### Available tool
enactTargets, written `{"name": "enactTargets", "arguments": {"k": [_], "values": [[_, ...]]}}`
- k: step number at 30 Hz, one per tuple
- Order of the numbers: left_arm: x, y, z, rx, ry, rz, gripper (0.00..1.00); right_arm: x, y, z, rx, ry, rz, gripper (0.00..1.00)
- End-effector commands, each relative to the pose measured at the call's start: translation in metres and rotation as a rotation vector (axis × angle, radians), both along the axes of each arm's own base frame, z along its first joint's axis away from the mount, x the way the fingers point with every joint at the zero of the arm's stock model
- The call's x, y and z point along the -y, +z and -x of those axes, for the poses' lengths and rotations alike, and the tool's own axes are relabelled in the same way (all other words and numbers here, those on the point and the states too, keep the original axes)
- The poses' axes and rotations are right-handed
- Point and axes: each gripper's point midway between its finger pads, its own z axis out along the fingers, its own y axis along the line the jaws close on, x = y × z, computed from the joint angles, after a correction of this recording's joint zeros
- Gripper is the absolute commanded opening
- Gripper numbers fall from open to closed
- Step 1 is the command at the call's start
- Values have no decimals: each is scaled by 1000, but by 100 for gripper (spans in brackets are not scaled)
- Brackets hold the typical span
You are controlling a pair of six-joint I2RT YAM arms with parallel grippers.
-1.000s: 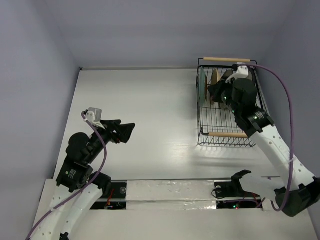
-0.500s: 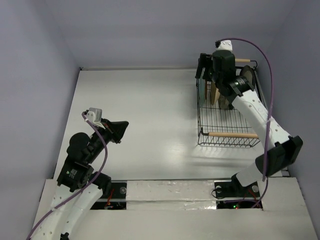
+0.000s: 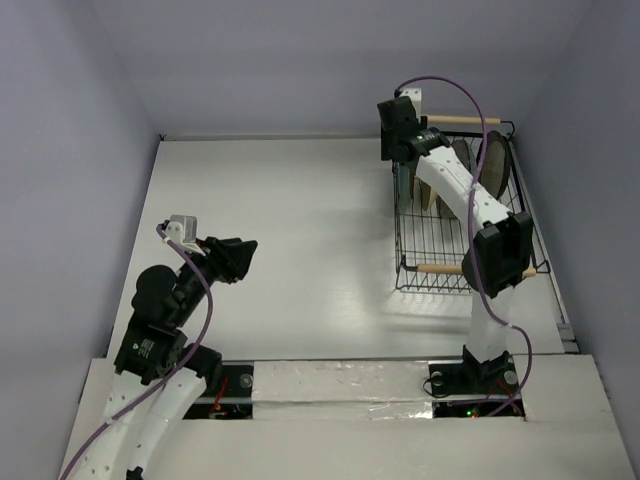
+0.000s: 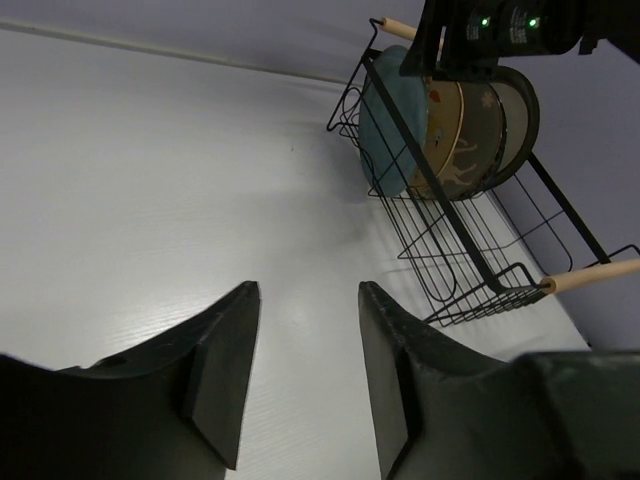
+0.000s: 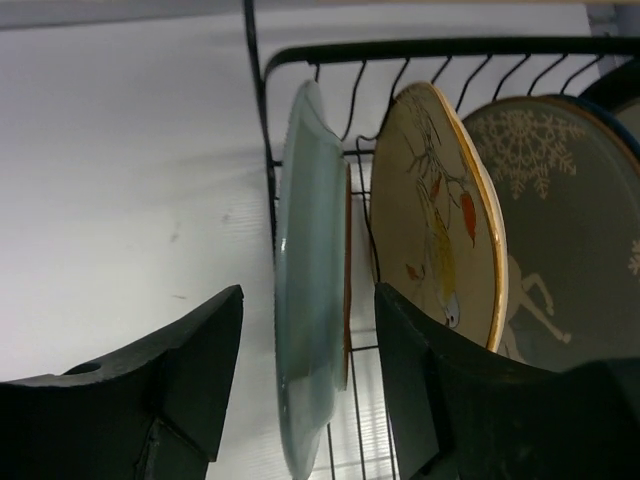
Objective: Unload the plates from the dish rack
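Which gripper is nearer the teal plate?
Right. The right gripper is open at the teal plate, its rim showing between the jaws; the left gripper is open, far off to its left.

Plain teal plate [image 5: 305, 280], tan plate [image 5: 430, 210] with bird-and-branch motif, grey plate [image 5: 570, 220] with white snowflakes, black wire dish rack [image 5: 450, 46]

Right end effector [image 5: 308, 320] spread; left end effector [image 4: 305, 330] spread.
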Motion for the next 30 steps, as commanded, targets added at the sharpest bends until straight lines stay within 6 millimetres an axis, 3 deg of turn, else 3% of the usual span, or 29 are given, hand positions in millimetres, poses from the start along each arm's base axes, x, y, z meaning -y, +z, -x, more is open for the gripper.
{"name": "enactTargets", "arguments": {"k": [1,6,9,16,18,24,30], "values": [[-3,9,0,39,15,19,42,17,14,2,27,-74,77,60],[-5,9,-2,35,27,20,46,21,-3,2,-2,-94,108,52],[-7,9,-3,34,36,22,46,29,-14,2,-29,-116,129,42],[-7,10,-2,39,36,22,47,32,-33,2,-79,-105,144,42],[-7,9,-3,35,36,20,47,31,-33,1,-79,-98,145,38],[-7,8,-3,31,35,19,47,34,-14,0,-34,-99,154,4],[-7,7,-4,28,36,19,47,50,38,10,56,-120,199,0]]}}
